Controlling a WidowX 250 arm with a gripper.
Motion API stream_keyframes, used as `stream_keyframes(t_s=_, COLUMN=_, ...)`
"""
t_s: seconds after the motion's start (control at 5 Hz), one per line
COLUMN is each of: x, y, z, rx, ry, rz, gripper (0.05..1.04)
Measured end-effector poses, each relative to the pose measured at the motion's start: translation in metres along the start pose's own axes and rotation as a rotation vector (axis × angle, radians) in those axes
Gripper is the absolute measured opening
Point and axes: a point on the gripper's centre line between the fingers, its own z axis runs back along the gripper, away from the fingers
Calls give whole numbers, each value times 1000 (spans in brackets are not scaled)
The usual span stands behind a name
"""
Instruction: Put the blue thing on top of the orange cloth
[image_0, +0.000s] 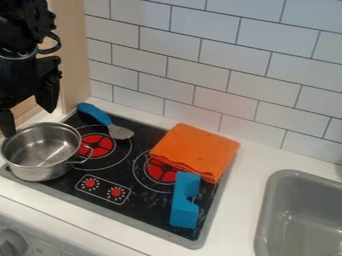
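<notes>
At the upper left, the black gripper (27, 112) stands open, its two fingers wide apart over the back of the pot, with nothing between them. A blue block (182, 204) with a notch in its right side lies on the right front part of the black stovetop. Just behind it is the folded orange cloth (197, 148), over the stove's back right corner. The block's far end comes right up to the cloth's front edge; whether they touch I cannot tell. The gripper is well to the left of both.
A steel pot (41, 152) stands on the stove's left side. Behind it lies a blue-handled tool (98, 115) with a metal end. A grey sink (272, 212) is at the right, and a tiled wall (214, 60) rises behind.
</notes>
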Motion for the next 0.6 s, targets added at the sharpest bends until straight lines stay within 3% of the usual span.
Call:
stream_keyframes(t_s=0.2, x=-9, y=13, z=-7, rx=45, ry=22, rz=-4, gripper=999)
stream_keyframes(t_s=0.6, x=-28, y=4, z=17, rx=45, ry=-51, rz=-75, gripper=999)
